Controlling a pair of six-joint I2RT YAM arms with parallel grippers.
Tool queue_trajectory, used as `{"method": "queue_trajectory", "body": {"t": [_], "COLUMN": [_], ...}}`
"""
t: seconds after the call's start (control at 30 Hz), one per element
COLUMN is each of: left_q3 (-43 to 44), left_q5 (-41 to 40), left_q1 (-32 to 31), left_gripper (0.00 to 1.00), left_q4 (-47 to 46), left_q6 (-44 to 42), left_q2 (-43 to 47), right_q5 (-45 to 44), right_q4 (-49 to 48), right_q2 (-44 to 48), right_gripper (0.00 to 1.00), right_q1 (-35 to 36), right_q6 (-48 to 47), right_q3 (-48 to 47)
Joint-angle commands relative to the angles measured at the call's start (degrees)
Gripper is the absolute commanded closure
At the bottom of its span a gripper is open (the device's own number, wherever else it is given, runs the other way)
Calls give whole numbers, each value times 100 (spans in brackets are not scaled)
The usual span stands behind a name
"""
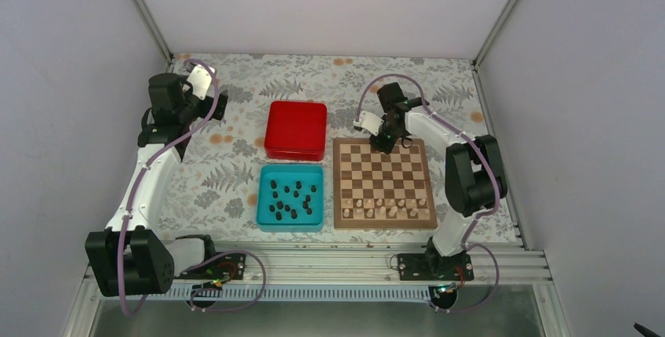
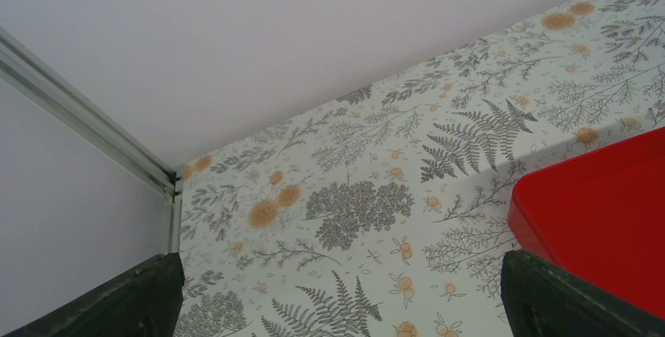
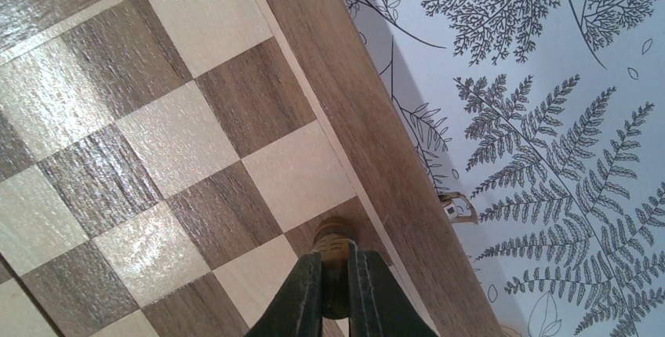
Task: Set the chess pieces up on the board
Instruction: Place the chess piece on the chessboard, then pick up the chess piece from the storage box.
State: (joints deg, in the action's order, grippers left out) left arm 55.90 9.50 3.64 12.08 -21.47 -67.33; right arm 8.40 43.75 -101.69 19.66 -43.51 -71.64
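Placing a dark chess piece (image 3: 332, 237) at the far rank of the chessboard (image 1: 384, 176), with the right tool (image 3: 333, 265) doing the work.

The right tool is clenching the small turned piece by its sides, the base showing past the tips, and is holding it at a dark square beside the board's far border; whether the base is touching the wood cannot be told. The other dark chess pieces (image 1: 290, 198) are lying loose in the teal tray (image 1: 263, 176) beside the board, while pale pieces (image 1: 384, 208) are occupying the near ranks. The left tool (image 2: 339, 282) is hanging released, fingers wide apart, above the counter (image 2: 345, 196) near the red box (image 2: 604, 211). Handling, as judged: light, rigid, smooth and round, so likely slipping or toppling easily; gripping low on the stem and releasing gently is advisable.
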Motion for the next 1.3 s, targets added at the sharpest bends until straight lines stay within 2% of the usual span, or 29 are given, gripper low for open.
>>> {"method": "queue_trajectory", "body": {"t": [0.0,0.3,0.47,0.6,0.73,0.97,1.27], "left_q3": [-17,-9,-10,-18,-39,-44,-79], "left_q5": [58,66,57,36,16,-15,-61], "left_q1": [5,1,5,5,5,5,3], "left_gripper": [0,0,0,0,0,0,0], "left_q4": [-92,-100,-110,-109,-138,-142,-172], "left_q6": [-41,-50,-50,-41,-42,-40,-31], "left_q2": [56,47,45,53,48,62,102], "right_q5": [-10,31,-44,-128,-166,-61,-41], "right_q4": [229,449,775,984,1091,981,567], "right_q2": [-90,238,366,350,208,-510,-1764], "right_gripper": [92,68,61,59,58,57,58], "right_q1": [-59,-25,267,854,1748,3180,3943], "right_q6": [-98,-38,48,220,445,664,716], "right_q3": [-43,-411,-957,-1348,-1725,-2368,-2907]}}
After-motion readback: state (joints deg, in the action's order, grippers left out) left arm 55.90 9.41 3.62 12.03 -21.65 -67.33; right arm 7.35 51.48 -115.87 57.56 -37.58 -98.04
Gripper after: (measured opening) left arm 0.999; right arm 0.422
